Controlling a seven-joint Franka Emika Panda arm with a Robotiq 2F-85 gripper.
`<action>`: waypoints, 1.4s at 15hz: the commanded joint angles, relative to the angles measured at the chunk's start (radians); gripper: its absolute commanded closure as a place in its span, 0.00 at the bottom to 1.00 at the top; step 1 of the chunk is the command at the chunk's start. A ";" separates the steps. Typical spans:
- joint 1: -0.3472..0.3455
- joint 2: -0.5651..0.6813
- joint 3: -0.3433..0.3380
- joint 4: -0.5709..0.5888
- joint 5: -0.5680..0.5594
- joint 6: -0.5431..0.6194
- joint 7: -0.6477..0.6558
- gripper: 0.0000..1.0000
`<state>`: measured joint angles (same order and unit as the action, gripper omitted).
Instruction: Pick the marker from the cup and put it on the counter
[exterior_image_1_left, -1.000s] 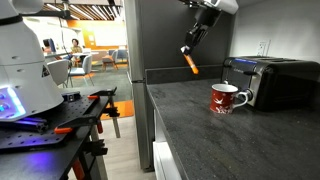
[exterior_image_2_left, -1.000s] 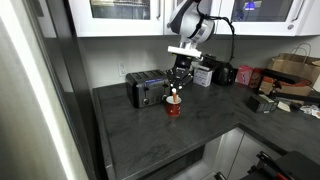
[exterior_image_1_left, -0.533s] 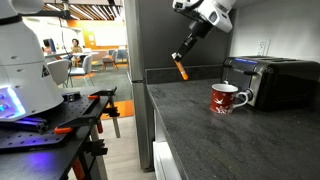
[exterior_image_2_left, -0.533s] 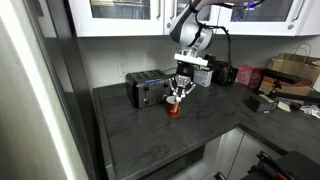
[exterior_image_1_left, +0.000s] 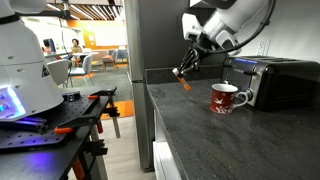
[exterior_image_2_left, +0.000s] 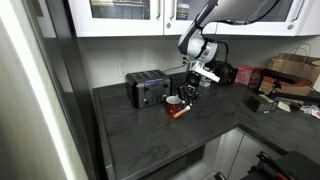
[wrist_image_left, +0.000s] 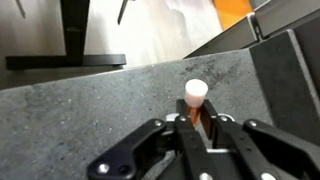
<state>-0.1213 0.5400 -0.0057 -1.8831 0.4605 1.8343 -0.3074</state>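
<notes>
My gripper (exterior_image_1_left: 188, 64) is shut on the orange and cream marker (exterior_image_1_left: 184, 81), which hangs from the fingers just above the dark grey counter (exterior_image_1_left: 200, 135), left of the cup. In the wrist view the marker (wrist_image_left: 194, 102) sticks out between the shut fingers (wrist_image_left: 197, 125) with its pale cap forward, over the counter (wrist_image_left: 90, 115). The red cup (exterior_image_1_left: 227, 98) with white handle stands in front of the toaster. In an exterior view the gripper (exterior_image_2_left: 188, 93) is low beside the cup (exterior_image_2_left: 176, 106), with the marker in plain sight.
A black toaster (exterior_image_1_left: 270, 80) stands behind the cup at the wall; it also shows in an exterior view (exterior_image_2_left: 147, 88). The counter's front edge (exterior_image_1_left: 160, 140) drops off to the left, beside a black workbench with orange parts (exterior_image_1_left: 60, 125). Boxes and clutter (exterior_image_2_left: 285, 80) sit on the far counter.
The arm has swung down and tilted, bringing the marker lower toward the counter surface, left of the cup. The cup and toaster have not moved.
</notes>
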 joint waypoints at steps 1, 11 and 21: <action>-0.038 0.024 0.042 0.026 -0.018 -0.018 -0.188 0.95; -0.090 0.120 0.088 0.072 -0.158 0.001 -0.722 0.95; -0.110 0.220 0.095 0.169 -0.158 0.022 -0.941 0.32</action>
<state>-0.2248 0.7585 0.0820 -1.7242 0.3211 1.8370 -1.2338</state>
